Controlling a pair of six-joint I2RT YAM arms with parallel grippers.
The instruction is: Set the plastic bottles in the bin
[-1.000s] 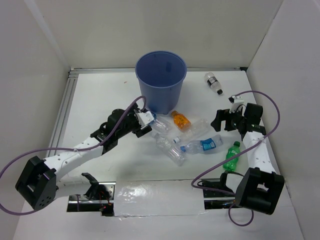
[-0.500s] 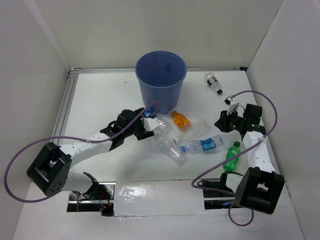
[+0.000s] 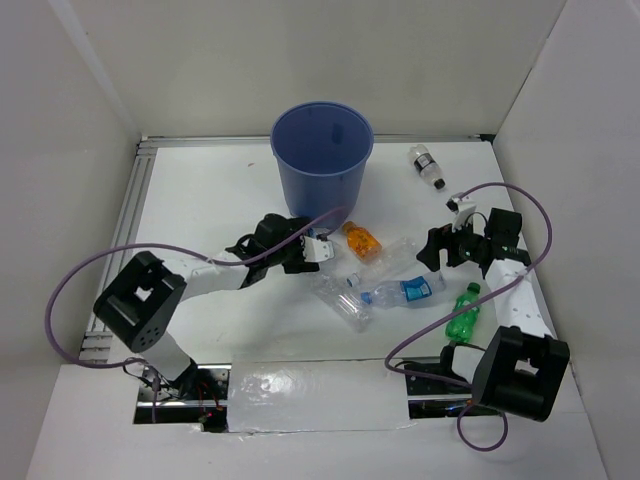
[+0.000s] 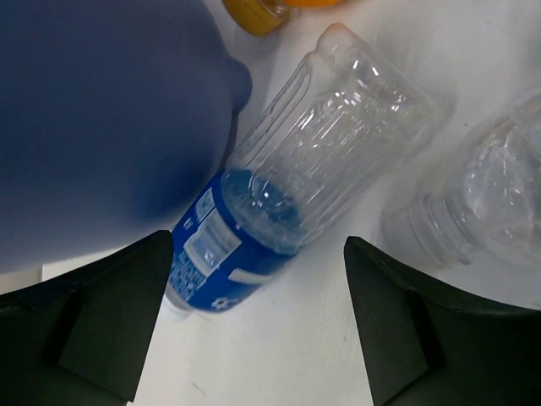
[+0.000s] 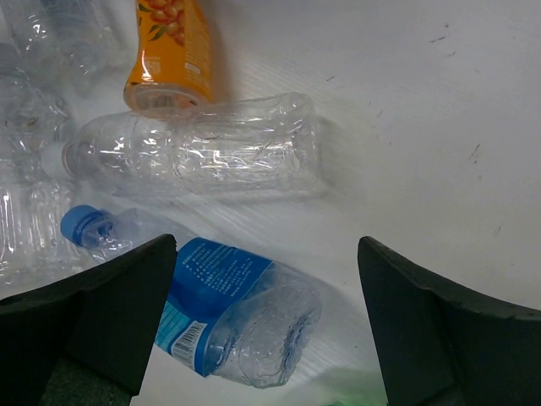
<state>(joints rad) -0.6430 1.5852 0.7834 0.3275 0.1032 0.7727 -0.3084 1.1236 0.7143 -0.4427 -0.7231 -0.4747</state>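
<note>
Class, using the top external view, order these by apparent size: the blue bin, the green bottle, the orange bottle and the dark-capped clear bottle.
1. blue bin, by far.
2. green bottle, slightly longer.
3. orange bottle and dark-capped clear bottle look alike; not ranked.

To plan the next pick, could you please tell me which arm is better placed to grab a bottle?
Left. The left gripper is open astride a blue-labelled bottle beside the bin; the right gripper hovers open over bottles farther from it.
</note>
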